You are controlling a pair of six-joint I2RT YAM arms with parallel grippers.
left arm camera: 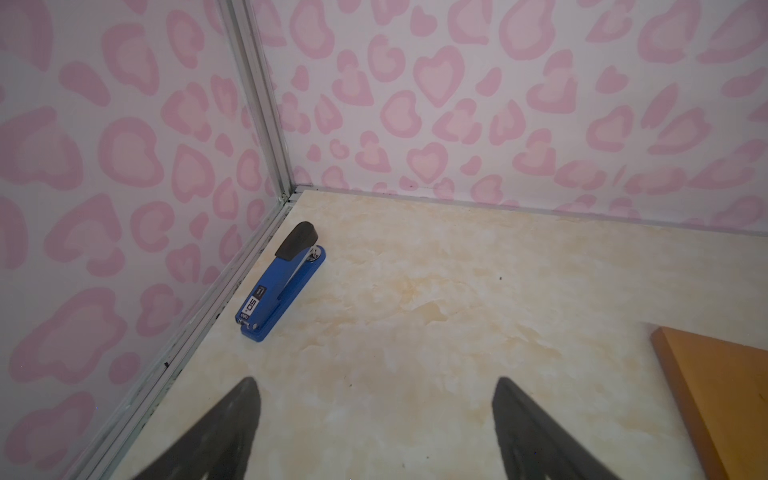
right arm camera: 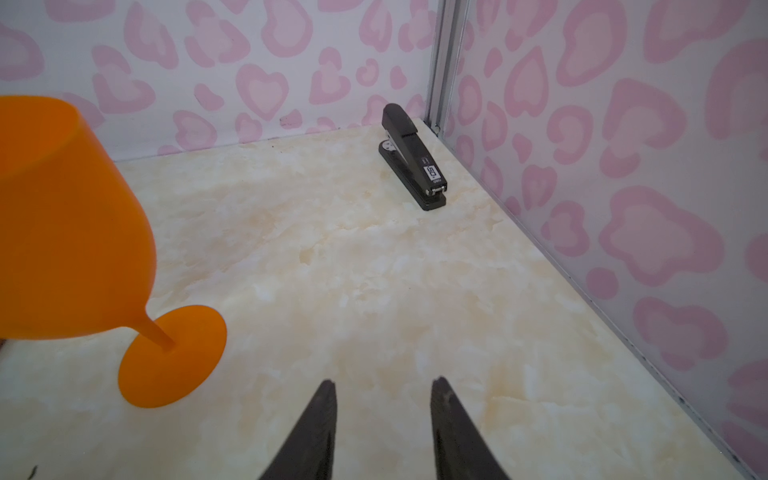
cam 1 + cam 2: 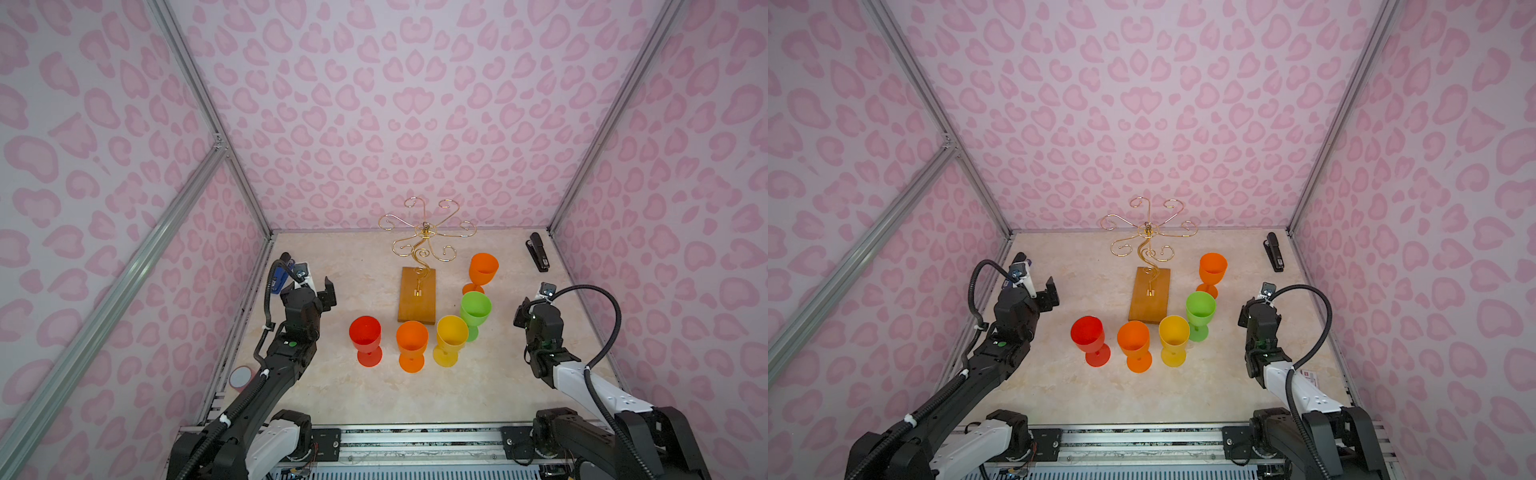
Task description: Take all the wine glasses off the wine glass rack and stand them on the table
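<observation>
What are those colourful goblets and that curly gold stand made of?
The orange wine glass, like the others, looks like plastic: frosted, matte, evenly tinted, no glassy glints. The wine glass rack seems thin metal wire with a shiny gold finish; its base looks like varnished amber wood, with a soft sheen.

Both top views hang high over the near edge, tilted down toward the back wall, sharing basically the whole cream marbled tabletop point(image 3: 374, 395). Left wrist cam sits low behind the left claw point(image 1: 375, 380), facing the back-left corner and blue plastic stapler point(image 1: 280, 282); right wrist cam, behind the right claw point(image 2: 385, 381), faces the back-right corner's black stapler point(image 2: 413, 160).
</observation>
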